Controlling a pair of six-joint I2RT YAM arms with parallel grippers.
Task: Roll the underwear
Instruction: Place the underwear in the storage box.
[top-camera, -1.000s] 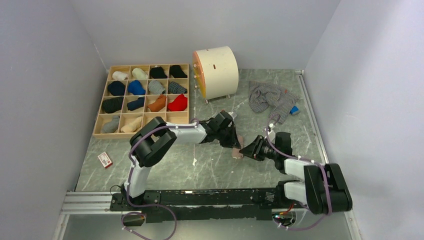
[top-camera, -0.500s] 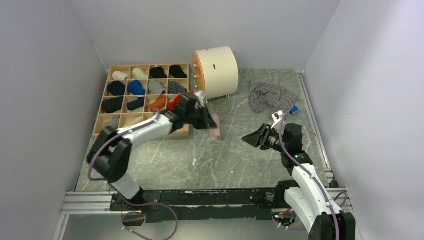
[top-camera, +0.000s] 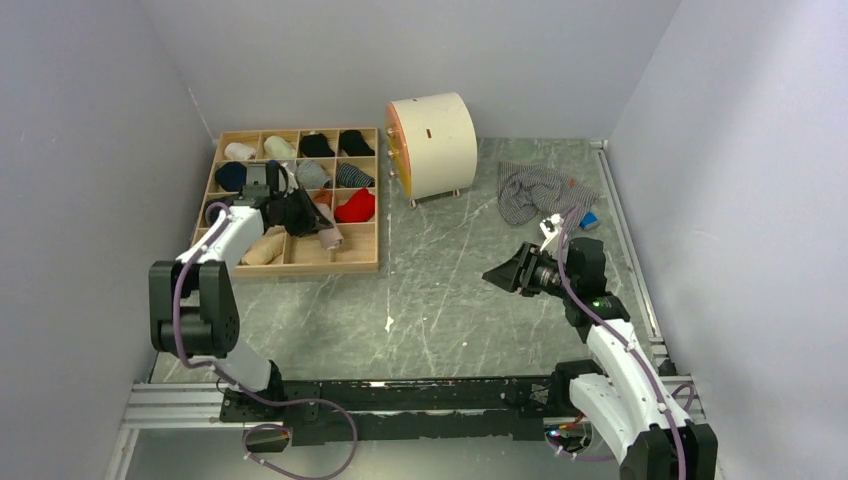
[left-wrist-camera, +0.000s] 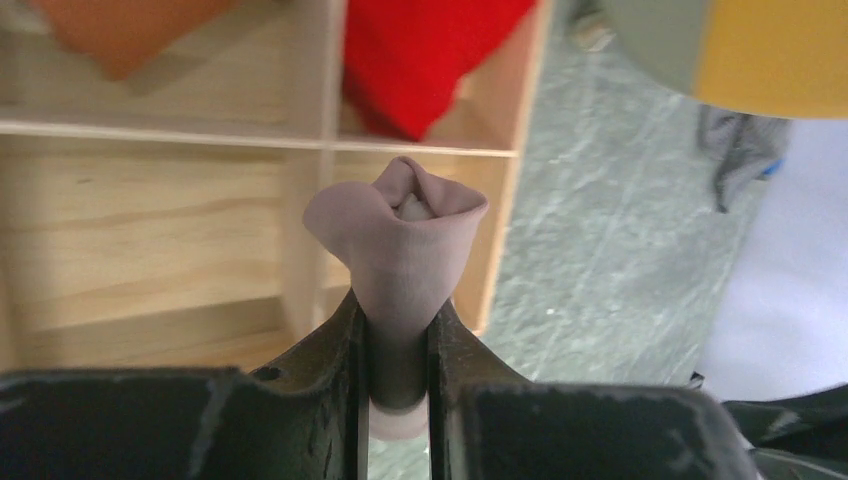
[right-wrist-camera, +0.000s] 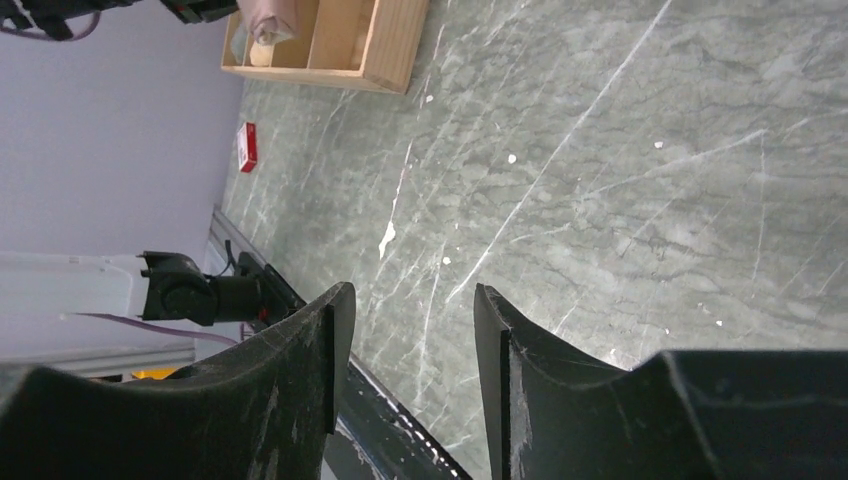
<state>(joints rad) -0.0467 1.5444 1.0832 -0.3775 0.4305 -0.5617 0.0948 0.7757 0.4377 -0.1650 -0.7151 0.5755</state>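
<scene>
Your left gripper (left-wrist-camera: 397, 325), clamping the rolled pale-pink cloth underwear (left-wrist-camera: 398, 235), is arriving over the wooden grid tray (top-camera: 300, 268), upper left, for stowing; right gripper (right-wrist-camera: 412, 300) is idling half open.

Two underwear (pink roll (left-wrist-camera: 400, 240), grey striped heap (top-camera: 535, 190)); one tray (top-camera: 300, 268); one drum (top-camera: 437, 140).

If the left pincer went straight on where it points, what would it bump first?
Probably the wooden tray: the pink roll in the left pincer aims at an empty corner compartment; depth is unclear.
</scene>
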